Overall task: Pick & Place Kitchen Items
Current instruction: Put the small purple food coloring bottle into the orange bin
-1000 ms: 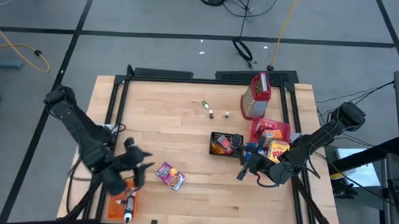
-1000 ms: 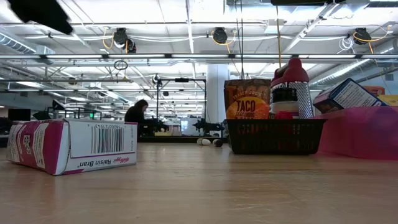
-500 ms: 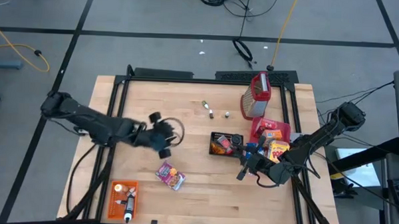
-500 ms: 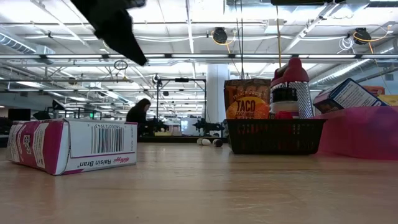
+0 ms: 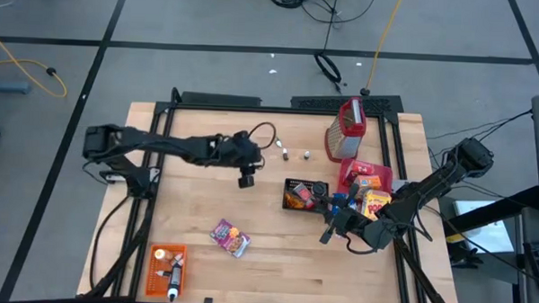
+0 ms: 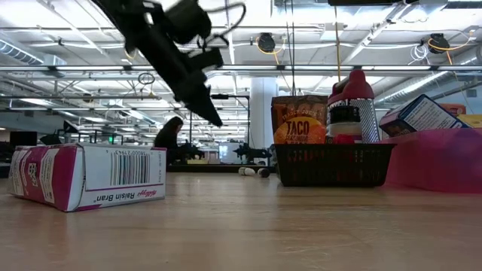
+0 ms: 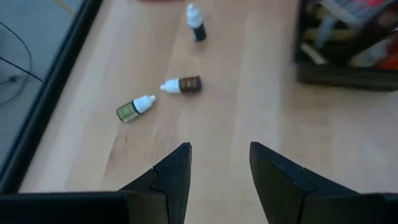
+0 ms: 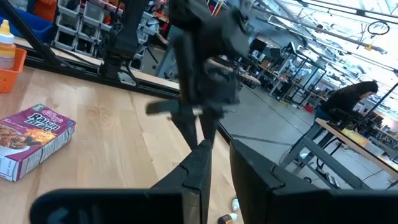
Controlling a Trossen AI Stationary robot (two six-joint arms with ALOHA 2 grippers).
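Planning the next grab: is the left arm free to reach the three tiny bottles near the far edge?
Probably yes. The left claw hangs open above bare wood just short of the bottles, which lie apart with nothing between them and the claw.

The black mesh basket (image 7: 348,59) is cut off by the left wrist view's edge and blurred, so its contents cannot be read there. The three tiny bottles with white caps (image 5: 287,150) are too small in the high view for labels to be told. In the low view the pink tray (image 6: 440,162) is cut by the edge, and the blue box (image 6: 422,113) in it is partly hidden. The purple Raisin Bran box (image 8: 34,140) is clipped in the right wrist view. The right gripper's (image 5: 325,236) fingertips cannot be resolved from above.
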